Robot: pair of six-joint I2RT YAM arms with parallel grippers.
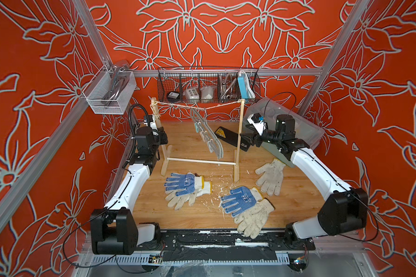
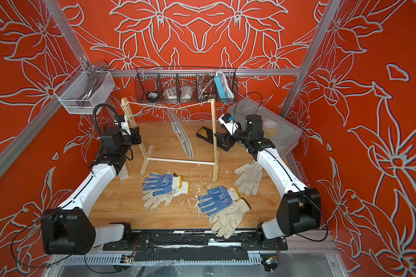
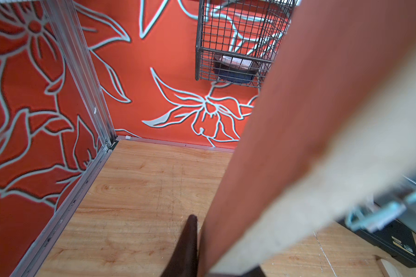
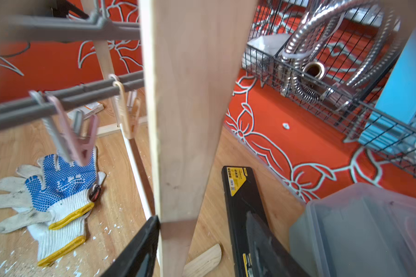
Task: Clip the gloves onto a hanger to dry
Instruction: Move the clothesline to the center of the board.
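Several gloves lie on the wooden table: a blue-dotted one over a plain one (image 1: pixel 185 187), another blue-dotted one (image 1: pixel 240 199) on an off-white one (image 1: pixel 255 220), and a soiled off-white one (image 1: pixel 271 177). The grey hanger (image 1: pixel 208 134) with clips hangs empty from twine on a wooden rack. My left gripper (image 1: pixel 160 134) is shut on the rack's left post (image 3: pixel 298 144). My right gripper (image 1: pixel 244 141) is open around the right post (image 4: pixel 190 120); one finger touches it, the other stands apart. The hanger's clips (image 4: pixel 82 141) show in the right wrist view.
A black wire basket (image 1: pixel 208 85) hangs on the back wall, and a white mesh basket (image 1: pixel 108 93) on the left rail. A clear plastic bin (image 1: pixel 298 127) stands at the back right, with a black case (image 1: pixel 226 136) lying beside it. White scraps litter the table.
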